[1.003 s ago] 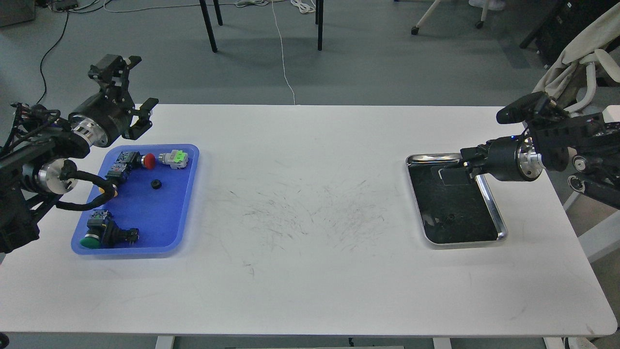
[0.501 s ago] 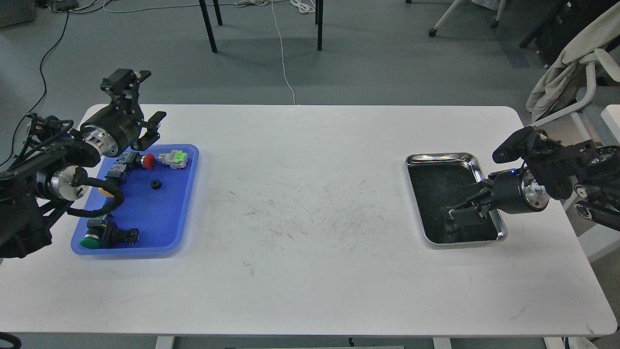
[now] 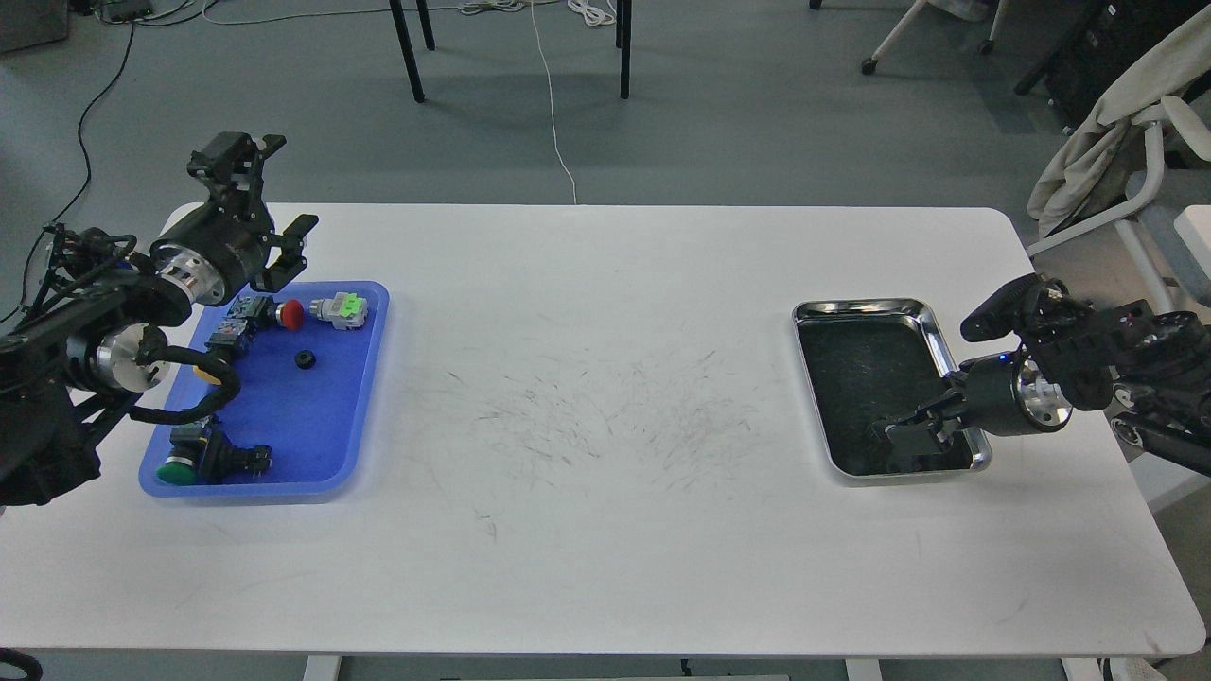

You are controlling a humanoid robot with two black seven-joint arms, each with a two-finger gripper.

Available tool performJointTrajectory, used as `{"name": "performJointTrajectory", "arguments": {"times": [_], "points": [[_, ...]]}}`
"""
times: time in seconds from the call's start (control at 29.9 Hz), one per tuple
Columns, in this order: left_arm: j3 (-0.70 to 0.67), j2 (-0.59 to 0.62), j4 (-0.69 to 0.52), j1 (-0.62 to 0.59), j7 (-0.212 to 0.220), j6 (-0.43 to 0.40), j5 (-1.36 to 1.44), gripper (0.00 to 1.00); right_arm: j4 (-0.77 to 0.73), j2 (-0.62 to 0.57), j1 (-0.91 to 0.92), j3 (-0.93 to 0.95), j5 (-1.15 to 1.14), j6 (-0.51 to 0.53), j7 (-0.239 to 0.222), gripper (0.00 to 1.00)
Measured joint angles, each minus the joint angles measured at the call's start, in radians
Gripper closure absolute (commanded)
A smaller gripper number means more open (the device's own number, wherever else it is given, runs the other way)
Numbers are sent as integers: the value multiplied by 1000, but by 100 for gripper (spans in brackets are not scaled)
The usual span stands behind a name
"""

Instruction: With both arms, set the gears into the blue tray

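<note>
The blue tray point(image 3: 312, 426) lies at the table's left end. A small black gear point(image 3: 305, 359) rests on its floor, near the middle. My left gripper point(image 3: 287, 184) hangs open above the tray's far left corner, with nothing between its fingers. On the right, my right gripper point(image 3: 899, 438) reaches down into the near end of a shiny steel tray point(image 3: 856, 306). Its fingers are dark against the tray's dark floor. I cannot tell whether they are open or shut, or whether they hold anything.
The blue tray also holds push-button switches: a red-capped one point(image 3: 291, 314), a green-and-white one point(image 3: 342, 309), and a green-capped one point(image 3: 176, 470). The left arm's cable point(image 3: 189, 397) loops over the tray's left side. A cloth-draped chair point(image 3: 1107, 123) stands beyond the table's right end.
My right gripper has moved from the far part of the steel tray to its near end and dropped lower. My left gripper dropped slightly and stayed open.
</note>
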Motion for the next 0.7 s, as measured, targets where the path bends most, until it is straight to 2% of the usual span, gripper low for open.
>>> {"name": "performJointTrajectory", "arguments": {"times": [0.43, 0.64, 0.7], "points": [[-19, 3, 1, 1, -3, 16, 0, 2, -63, 70, -35, -2, 0, -12, -1, 18], [-35, 5, 1, 1, -4, 22, 1, 2, -77, 84, -43, -2, 0, -17, -1, 28], [-35, 8, 1, 1, -4, 23, 1, 2, -77, 85, -48, -2, 0, -17, -1, 36]]}}
